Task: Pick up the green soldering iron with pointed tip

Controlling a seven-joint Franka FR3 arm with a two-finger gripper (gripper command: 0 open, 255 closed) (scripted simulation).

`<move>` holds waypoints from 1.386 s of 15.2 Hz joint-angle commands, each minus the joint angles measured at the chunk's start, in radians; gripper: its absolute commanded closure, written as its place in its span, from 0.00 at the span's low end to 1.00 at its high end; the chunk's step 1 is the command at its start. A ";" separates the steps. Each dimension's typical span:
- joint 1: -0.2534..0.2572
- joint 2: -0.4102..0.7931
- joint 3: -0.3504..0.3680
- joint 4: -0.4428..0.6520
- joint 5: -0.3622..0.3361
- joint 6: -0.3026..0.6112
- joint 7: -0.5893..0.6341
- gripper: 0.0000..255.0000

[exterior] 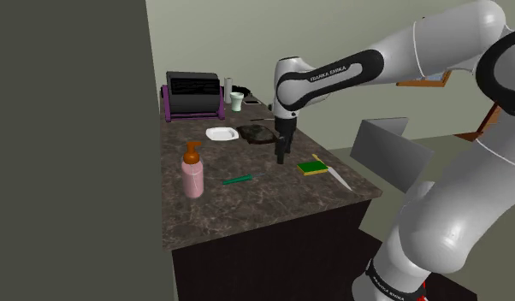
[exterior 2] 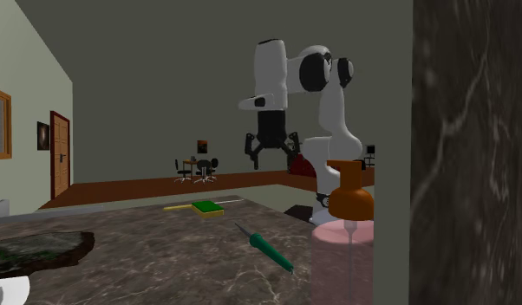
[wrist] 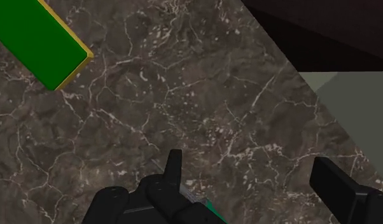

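The green soldering iron [exterior: 239, 180] lies flat on the dark marble counter [exterior: 273, 197], its thin pointed tip away from the soap bottle. In the second exterior view the soldering iron [exterior 2: 266, 245] rests near the counter's front, tip pointing away. My gripper [exterior: 280, 156] hangs above the counter between the iron and the sponge, apart from both. In the second exterior view the gripper [exterior 2: 270, 158] is well above the surface. The wrist view shows the gripper [wrist: 254, 175] open with only marble between its fingers [wrist: 336, 184]; a small green sliver [wrist: 212, 207] peeks out beside the other finger.
A green and yellow sponge [exterior: 313, 167] and a knife [exterior: 338, 178] lie near the counter's right edge. A pink soap dispenser [exterior: 192, 171] stands left of the iron. Farther back are a white dish [exterior: 220, 133], a dark lump [exterior: 257, 132], a cup [exterior: 236, 101] and a black appliance [exterior: 193, 94].
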 commanded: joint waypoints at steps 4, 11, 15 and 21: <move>0.020 0.201 -0.022 0.103 0.061 0.087 -0.167 0.00; 0.015 0.482 0.002 0.306 0.158 0.141 -0.382 0.00; 0.009 0.537 0.011 0.320 0.173 0.177 -0.408 0.00; 0.007 0.574 0.015 0.306 0.183 0.229 -0.414 0.00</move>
